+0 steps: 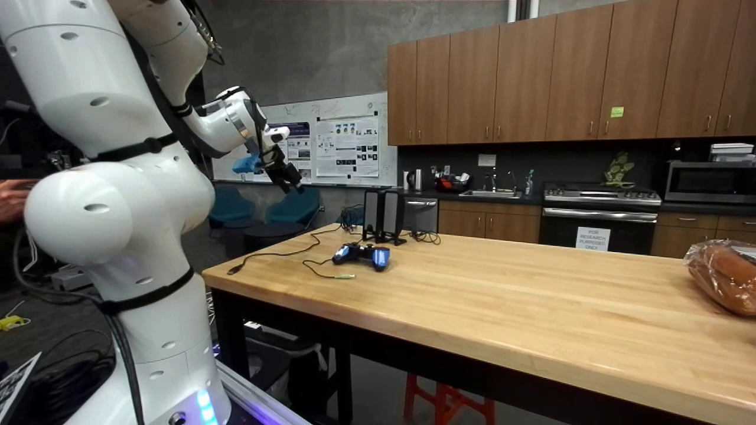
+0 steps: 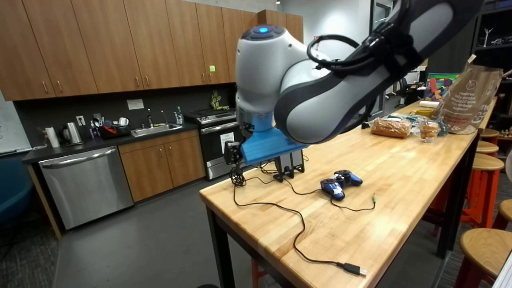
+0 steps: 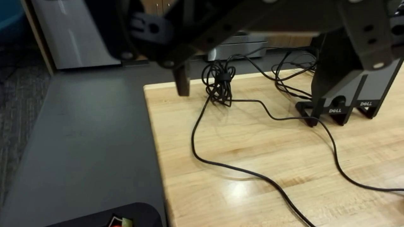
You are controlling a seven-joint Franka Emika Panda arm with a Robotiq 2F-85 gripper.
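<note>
My gripper comes in from the top of the wrist view, jaws wide apart, nothing seen between them. In an exterior view it hangs above the table's far end. The blue mount mostly hides it in an exterior view. In the wrist view a tied black cable bundle shows beyond the jaws on the wooden table, near its corner. Two black-and-grey speakers stand to the right. A blue-and-black game controller lies on the table in both exterior views.
Loose cables cross the table, one ending in a USB plug, another in a green plug. Wrapped bread, a plastic container and a paper bag stand farther along. Stools line a side. A dark object shows low in the wrist view.
</note>
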